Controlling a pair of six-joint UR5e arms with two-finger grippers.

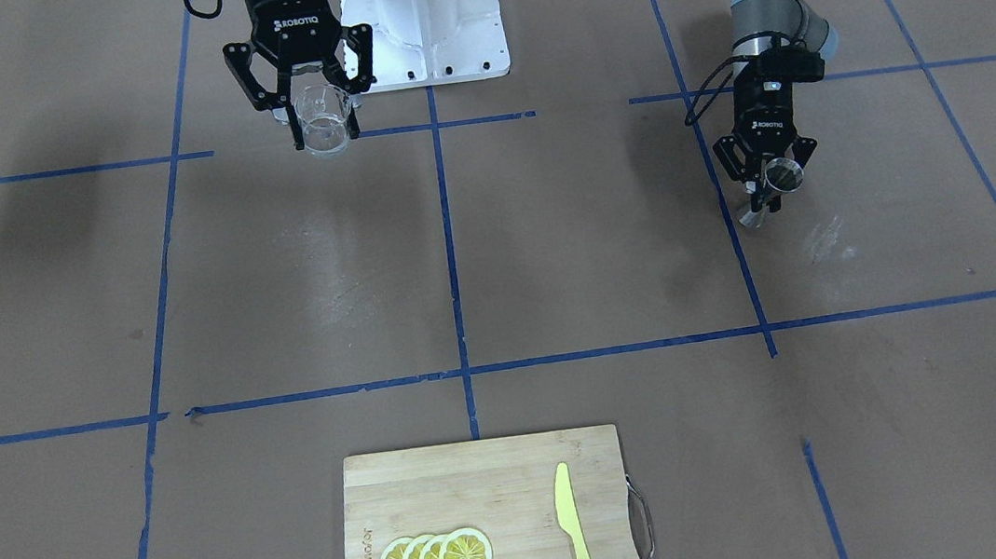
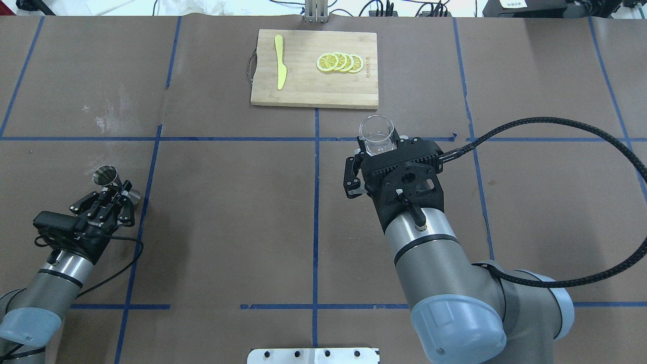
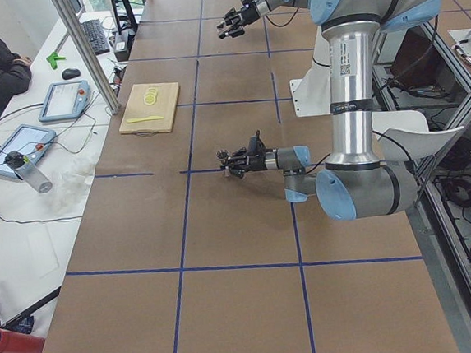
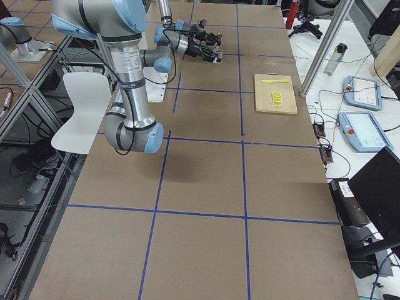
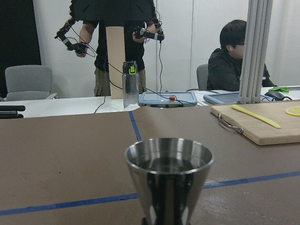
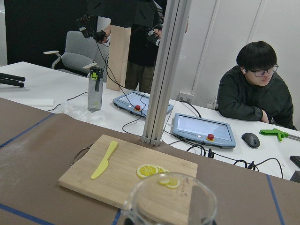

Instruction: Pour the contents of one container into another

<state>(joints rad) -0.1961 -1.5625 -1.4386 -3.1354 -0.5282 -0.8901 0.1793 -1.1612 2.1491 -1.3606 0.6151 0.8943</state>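
- Overhead exterior: wooden cutting board [image 2: 313, 96] at the far table edge, bearing fanned lemon slices [image 2: 339, 62] and a yellow knife [image 2: 279, 68], well apart from both arms
- Brown table [image 2: 227, 202] crossed by blue tape lines between the two containers
- Right gripper [image 1: 326, 135] pinching a clear glass beaker [image 2: 375, 135], upright, held clear of the table near its centre line
- Left gripper [image 2: 115, 192] clamped on the waist of a shiny steel jigger [image 2: 107, 177], wide mouth up, slightly tilted, far out left, well apart from the beaker
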